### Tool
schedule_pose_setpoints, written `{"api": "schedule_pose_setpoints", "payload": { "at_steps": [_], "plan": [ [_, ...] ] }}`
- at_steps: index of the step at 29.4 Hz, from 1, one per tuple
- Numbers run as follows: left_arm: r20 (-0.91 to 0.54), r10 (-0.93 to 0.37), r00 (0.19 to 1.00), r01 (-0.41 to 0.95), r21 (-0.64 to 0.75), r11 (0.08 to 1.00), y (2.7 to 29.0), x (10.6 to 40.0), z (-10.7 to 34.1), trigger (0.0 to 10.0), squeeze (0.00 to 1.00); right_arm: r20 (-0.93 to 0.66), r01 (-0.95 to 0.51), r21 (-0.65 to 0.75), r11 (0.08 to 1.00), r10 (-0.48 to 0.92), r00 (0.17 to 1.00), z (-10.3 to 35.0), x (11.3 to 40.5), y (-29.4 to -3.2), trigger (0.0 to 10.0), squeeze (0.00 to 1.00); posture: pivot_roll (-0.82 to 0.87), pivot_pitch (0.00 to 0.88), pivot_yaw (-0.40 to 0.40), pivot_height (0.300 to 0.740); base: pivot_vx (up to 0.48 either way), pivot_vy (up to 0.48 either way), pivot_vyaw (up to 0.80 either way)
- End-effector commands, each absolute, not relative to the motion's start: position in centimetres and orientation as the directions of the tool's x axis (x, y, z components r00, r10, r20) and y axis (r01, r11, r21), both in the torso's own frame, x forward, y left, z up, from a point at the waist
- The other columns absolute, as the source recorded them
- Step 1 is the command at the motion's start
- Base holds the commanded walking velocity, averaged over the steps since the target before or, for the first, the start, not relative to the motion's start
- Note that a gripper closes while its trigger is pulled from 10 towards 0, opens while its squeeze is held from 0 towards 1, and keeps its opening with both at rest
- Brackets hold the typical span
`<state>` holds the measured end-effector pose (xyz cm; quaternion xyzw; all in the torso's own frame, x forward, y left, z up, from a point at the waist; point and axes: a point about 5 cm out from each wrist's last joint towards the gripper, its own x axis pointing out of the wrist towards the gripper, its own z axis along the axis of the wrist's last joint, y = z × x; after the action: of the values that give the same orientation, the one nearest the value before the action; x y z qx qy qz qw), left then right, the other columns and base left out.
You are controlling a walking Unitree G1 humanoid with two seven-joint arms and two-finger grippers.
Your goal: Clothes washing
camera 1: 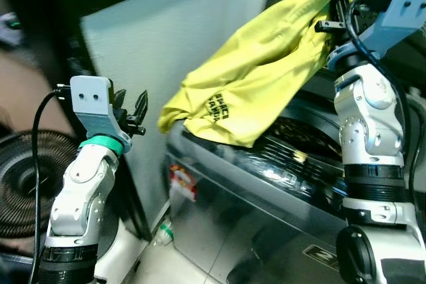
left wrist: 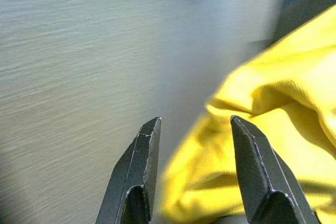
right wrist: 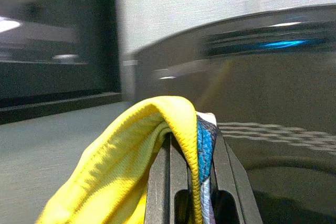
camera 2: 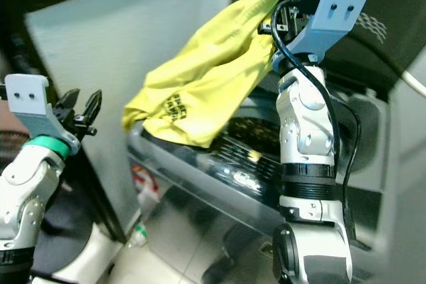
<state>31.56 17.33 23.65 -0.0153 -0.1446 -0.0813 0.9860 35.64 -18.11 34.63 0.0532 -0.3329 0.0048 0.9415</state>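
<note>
right gripper (camera 1: 338, 12) pinching yellow shirt (camera 1: 253, 84) | above washing machine (camera 1: 266, 191)

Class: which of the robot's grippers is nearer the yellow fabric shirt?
Right. The right gripper is shut on the yellow fabric shirt, holding it up; the left gripper is open beside it, apart.

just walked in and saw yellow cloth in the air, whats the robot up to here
It is doing laundry. The right pincer is shut on a yellow shirt, holding it up so the cloth hangs over the open top of the washing machine, with the drum below. The shirt's lower end droops at the machine's near edge and is not inside yet. The left pincer is open, raised beside the machine and pointed toward the shirt, holding nothing.
</note>
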Motion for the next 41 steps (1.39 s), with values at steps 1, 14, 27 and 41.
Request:
{"api": "schedule_pose_setpoints", "payload": {
  "at_steps": [1,14,27,41],
  "plan": [
    [0.271,-0.149,0.951,0.153,0.004,0.988,17.5,31.6,23.4,10.0,0.0,0.663,-0.033,0.096,0.995,-0.039,0.747,35.5,35.3,-18.1,10.0,0.0,0.13,0.027,0.015,0.74,0.0,0.0,-0.8],
    [0.319,-0.165,0.933,0.167,0.02,0.986,17.5,31.2,23.9,10.0,0.0,0.639,-0.063,0.076,0.995,0.0,0.769,34.8,35.8,-16.8,10.0,0.0,0.14,0.017,0.004,0.74,0.0,0.0,-0.8],
    [0.327,-0.17,0.93,0.181,-0.004,0.984,17.4,30.9,24.1,10.0,0.0,0.632,-0.051,0.046,0.998,0.011,0.775,34.4,36.1,-16.9,10.0,0.0,0.15,0.033,-0.006,0.74,0.0,0.181,-0.68],
    [0.333,-0.172,0.927,0.182,0.0,0.983,17.1,30.6,24.0,10.0,0.0,0.521,-0.252,-0.04,0.967,0.236,0.82,33.0,37.3,-13.6,10.0,0.0,0.15,0.046,-0.017,0.74,0.0,0.171,0.0]
  ]
}}
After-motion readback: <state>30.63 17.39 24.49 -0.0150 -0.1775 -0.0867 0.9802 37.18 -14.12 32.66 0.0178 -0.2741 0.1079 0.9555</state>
